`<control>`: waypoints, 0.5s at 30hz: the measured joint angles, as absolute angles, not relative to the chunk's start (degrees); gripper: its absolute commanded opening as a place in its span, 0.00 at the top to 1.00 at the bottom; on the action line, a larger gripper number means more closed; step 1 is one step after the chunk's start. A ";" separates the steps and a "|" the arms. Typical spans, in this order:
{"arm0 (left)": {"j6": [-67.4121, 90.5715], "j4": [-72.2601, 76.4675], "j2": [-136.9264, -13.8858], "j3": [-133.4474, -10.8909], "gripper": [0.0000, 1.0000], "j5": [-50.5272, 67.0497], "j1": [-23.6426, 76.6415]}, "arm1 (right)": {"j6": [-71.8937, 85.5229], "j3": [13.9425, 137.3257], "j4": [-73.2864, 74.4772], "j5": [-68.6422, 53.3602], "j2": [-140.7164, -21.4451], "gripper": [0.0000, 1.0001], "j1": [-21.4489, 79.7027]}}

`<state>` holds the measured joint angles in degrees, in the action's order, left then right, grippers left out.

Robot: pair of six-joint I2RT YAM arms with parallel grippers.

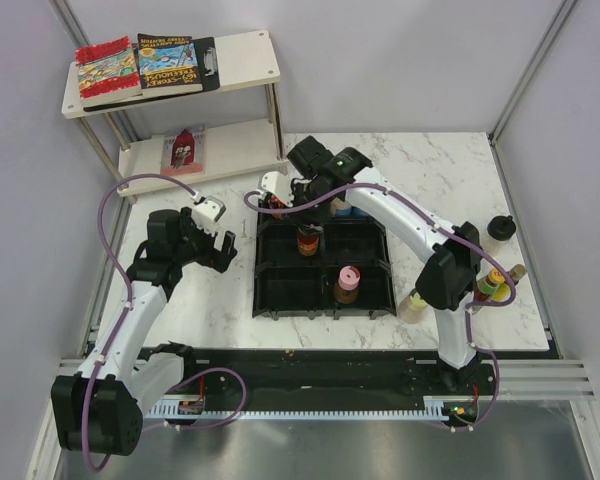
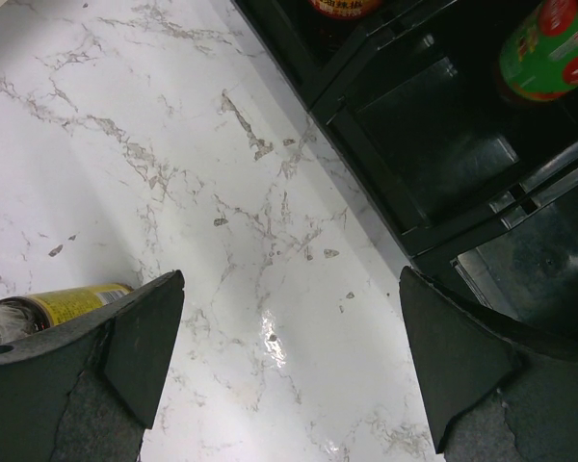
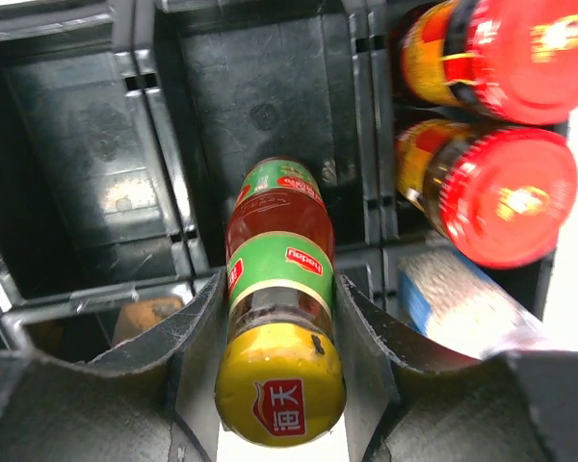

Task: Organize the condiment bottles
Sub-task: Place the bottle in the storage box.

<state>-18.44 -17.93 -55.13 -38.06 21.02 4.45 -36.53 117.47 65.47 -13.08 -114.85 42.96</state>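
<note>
- The right jaws, partly closed, clamp a yellow-capped sauce bottle (image 3: 277, 289) by its neck and upper label, above the far-left part of the black tray (image 1: 265, 300).
- The bottle's long axis runs in line with the jaws, cap toward the wrist and base pointing down into an unfilled middle compartment. Whether the base touches the compartment floor cannot be told.
- Two red-capped jars (image 3: 506, 197) sit in the tray just to one side of the held bottle. Judged the main collision risk on lowering.
- The left jaws stand wide and hold nothing, over the marble surface (image 2: 222, 192) beside the tray. A yellow-labelled jar (image 2: 58, 306) stands upright just by them.
- More bottles (image 1: 495, 283) wait at the right edge, nearer the right arm.
</note>
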 measured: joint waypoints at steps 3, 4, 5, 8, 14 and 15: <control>-18.44 -17.87 -55.13 -38.06 0.00 21.02 4.45 | -36.14 115.96 63.72 -13.04 -116.95 1.00 42.96; -18.44 -17.87 -55.13 -38.06 0.00 21.02 4.45 | -36.12 115.28 63.05 -12.97 -117.47 0.99 42.96; -18.44 -17.87 -55.13 -38.06 0.00 21.02 4.45 | -36.07 114.56 62.43 -12.73 -117.95 0.89 42.96; -18.44 -17.87 -55.13 -38.06 0.00 21.04 4.45 | -35.75 113.91 60.05 -12.23 -118.04 0.54 42.92; -18.44 -17.82 -55.09 -38.04 0.00 21.06 4.45 | -35.73 112.22 57.56 -12.08 -117.58 0.04 42.89; -18.44 -17.85 -55.07 -38.06 0.01 21.06 4.45 | -35.81 111.70 57.47 -12.03 -117.40 0.02 42.89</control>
<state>-18.44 -17.85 -55.07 -38.06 21.06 4.45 -35.81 111.70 57.47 -12.03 -117.40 42.89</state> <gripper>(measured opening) 0.994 0.848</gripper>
